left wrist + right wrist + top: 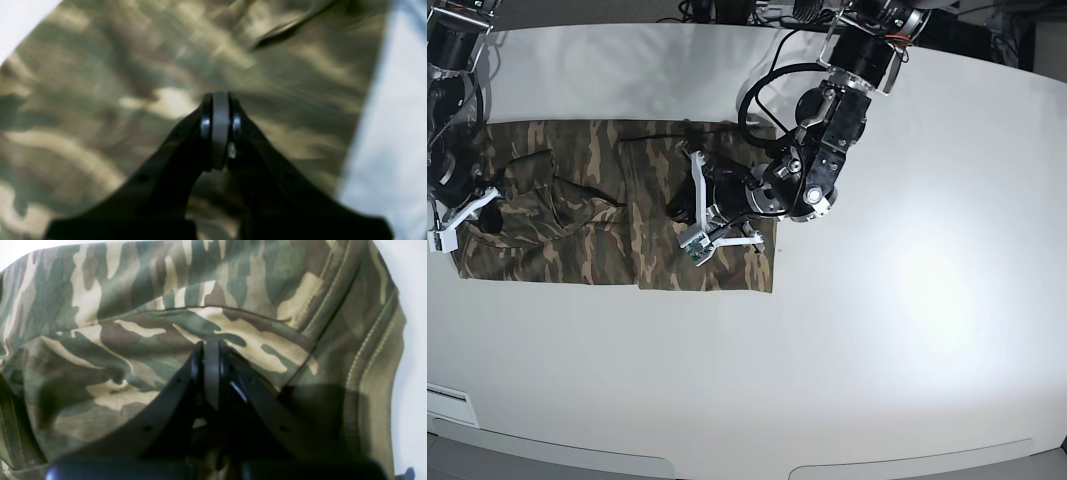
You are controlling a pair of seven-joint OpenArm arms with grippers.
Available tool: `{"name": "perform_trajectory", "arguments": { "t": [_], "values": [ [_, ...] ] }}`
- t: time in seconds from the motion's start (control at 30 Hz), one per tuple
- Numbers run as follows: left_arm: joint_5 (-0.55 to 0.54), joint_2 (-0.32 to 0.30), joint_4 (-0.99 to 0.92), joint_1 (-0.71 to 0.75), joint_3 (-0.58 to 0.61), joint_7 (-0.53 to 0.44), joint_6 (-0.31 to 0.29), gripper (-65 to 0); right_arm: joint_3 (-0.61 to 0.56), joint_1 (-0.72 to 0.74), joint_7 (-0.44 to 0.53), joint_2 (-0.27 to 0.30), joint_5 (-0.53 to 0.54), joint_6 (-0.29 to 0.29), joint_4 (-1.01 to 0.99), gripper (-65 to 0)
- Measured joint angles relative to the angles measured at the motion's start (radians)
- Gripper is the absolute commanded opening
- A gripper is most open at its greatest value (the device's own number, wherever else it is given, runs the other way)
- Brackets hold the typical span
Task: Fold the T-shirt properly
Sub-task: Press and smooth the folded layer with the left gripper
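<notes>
Camouflage T-shirt (pixel 577 225) (flat on table (pixel 907 300)) under both closed, seemingly empty end effectors (pixel 220 100) (pixel 211 345).

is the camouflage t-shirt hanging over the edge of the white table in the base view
No, the soft brown, tan and green camouflage T-shirt lies flat wholly on the white table, with bare tabletop showing along every side of it.

Most of the table (pixel 907 330) was wide open, the whole near half and the side past the left arm (pixel 827 150). The shirt (pixel 577 235) covered the far strip between the arms. The left arm lay low across the shirt's end, blocking it, and the right arm (pixel 447 120) stood over the other end.
</notes>
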Motion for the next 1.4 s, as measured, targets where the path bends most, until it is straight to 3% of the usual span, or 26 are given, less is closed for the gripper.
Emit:
{"name": "perform_trajectory", "arguments": {
  "t": [0.2, 0.47, 0.53, 0.7, 0.83, 0.93, 1.23, 1.33, 1.4],
  "values": [
    [0.129, -0.001, -0.027, 0.000, 0.057, -0.056, 0.123, -65.0, 0.000, -0.001, -0.008, 0.000, 0.043, -0.003, 0.000, -65.0],
    [0.082, 0.015, -0.193, -0.024, 0.056, -0.169, 0.130, -65.0, 0.000, 0.023, -0.045, -0.002, 0.060, 0.005, -0.004, -55.1],
    [0.072, 0.011, -0.207, -0.029, 0.056, -0.171, 0.129, -65.0, -0.006, 0.045, -0.077, 0.006, 0.060, 0.009, -0.006, -49.8],
    [0.041, -0.032, -0.206, -0.014, 0.058, -0.225, 0.117, -65.0, -0.016, 0.119, -0.267, 0.067, 0.158, -0.006, -0.013, -29.5],
    [-0.002, -0.070, -0.204, -0.017, 0.058, -0.228, 0.106, -65.0, -0.014, 0.127, -0.289, 0.148, 0.140, -0.038, -0.015, -28.6],
    [-0.022, -0.095, -0.200, -0.017, 0.058, -0.232, 0.102, -65.0, -0.013, 0.128, -0.281, 0.186, 0.056, -0.085, -0.016, -28.6],
    [-0.074, -0.138, -0.196, -0.010, 0.057, -0.243, 0.092, -65.0, -0.005, 0.061, -0.172, 0.185, -0.044, -0.195, -0.084, -22.8],
    [-0.074, -0.138, -0.196, -0.006, 0.056, -0.248, 0.092, -65.0, -0.005, 0.068, -0.155, 0.195, -0.030, -0.192, -0.148, -22.8],
    [-0.073, -0.138, -0.194, -0.005, 0.056, -0.248, 0.092, -65.0, -0.003, 0.072, -0.143, 0.198, 0.052, -0.158, -0.191, -22.8]
  ]
}}
